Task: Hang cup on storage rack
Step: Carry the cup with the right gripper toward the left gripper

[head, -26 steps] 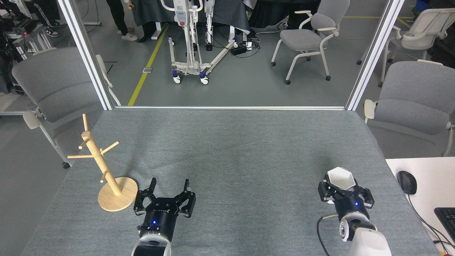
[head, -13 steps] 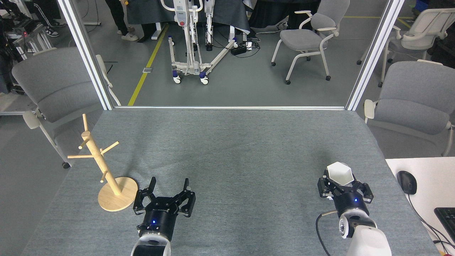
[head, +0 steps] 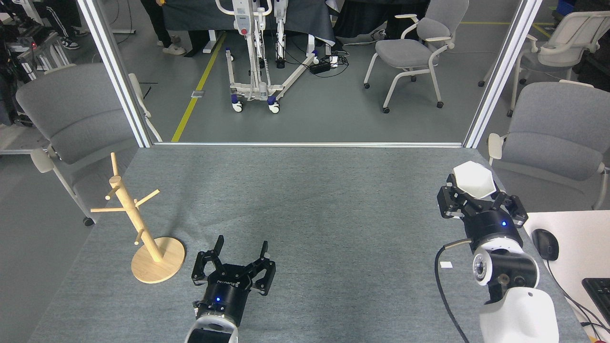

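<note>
- Grey felt tabletop (head: 310, 200): centre bare; light wooden peg rack (head: 143, 228) near left edge.
- Right gripper (head: 469, 193): raised at right edge, clamping white hexagonal-rimmed cup (head: 472, 179).
- Left gripper (head: 240, 250): near front edge, jaws spread wide, empty.

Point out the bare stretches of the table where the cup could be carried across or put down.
Widest bare stretch: the table between the storage rack and the right gripper holding the cup, back to the far edge. Tightest: front left, where the left gripper sits beside the rack's base.
</note>
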Tool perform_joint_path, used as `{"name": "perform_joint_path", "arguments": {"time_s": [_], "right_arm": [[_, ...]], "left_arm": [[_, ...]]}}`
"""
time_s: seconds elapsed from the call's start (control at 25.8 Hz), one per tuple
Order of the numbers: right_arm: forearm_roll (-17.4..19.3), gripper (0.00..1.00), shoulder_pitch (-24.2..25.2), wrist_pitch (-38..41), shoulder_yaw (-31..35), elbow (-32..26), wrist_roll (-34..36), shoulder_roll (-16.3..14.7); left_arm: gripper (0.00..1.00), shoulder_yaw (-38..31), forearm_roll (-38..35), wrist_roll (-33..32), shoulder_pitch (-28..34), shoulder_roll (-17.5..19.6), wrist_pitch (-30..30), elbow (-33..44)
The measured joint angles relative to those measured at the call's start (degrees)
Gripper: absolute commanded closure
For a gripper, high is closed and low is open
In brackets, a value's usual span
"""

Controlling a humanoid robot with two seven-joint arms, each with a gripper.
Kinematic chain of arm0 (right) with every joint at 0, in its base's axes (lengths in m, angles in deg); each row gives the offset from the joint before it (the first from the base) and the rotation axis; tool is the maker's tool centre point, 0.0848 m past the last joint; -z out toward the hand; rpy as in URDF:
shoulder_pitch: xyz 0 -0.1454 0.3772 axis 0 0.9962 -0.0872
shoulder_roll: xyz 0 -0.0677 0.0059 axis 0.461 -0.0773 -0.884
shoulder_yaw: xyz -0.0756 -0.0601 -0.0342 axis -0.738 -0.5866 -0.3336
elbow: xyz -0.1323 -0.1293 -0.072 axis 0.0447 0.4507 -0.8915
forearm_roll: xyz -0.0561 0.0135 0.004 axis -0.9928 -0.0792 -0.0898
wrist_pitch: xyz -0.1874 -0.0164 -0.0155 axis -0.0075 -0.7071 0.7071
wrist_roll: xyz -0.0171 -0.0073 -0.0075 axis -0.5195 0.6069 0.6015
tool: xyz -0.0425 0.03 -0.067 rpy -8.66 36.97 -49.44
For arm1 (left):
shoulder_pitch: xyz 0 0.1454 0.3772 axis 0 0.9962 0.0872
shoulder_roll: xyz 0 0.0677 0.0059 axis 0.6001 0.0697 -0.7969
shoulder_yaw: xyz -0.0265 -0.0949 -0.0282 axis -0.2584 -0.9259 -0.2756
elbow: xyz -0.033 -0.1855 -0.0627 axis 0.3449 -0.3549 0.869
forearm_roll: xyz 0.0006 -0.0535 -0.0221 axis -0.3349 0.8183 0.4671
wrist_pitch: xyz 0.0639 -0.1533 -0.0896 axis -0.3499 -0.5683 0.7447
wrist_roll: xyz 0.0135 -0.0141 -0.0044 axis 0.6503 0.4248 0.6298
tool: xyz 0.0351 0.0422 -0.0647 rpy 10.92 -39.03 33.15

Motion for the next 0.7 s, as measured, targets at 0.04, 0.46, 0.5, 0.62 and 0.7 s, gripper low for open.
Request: {"name": "perform_joint_path", "arguments": {"time_s": [0.04,0.46,0.5,0.62,0.7], "right_arm": [[0.1,0.57,-0.2,-1.7,-1.8,-1.1,-0.7,0.5],[-5.4,0.56,-5.3,-30.1,-27.5,-6.4,-10.0,2.8],[-6.9,0.56,-5.4,-33.2,-30.0,-6.4,-11.2,3.0],[-10.5,0.56,-5.6,-40.3,-36.6,-6.1,-15.0,3.8],[-12.0,0.56,-5.6,-43.0,-39.3,-6.0,-16.8,4.3]], "left_arm": [[0.01,1.2,-0.2,0.1,0.0,0.2,0.3,0.0],[0.01,16.7,-12.7,-1.1,-3.4,1.2,5.2,-1.3],[0.01,17.2,-13.0,-1.5,-4.6,1.0,6.2,-2.0],[0.01,17.7,-13.1,-3.3,-9.0,0.3,9.2,-4.9],[0.01,17.8,-13.0,-4.2,-12.0,0.0,10.5,-7.2]]}}
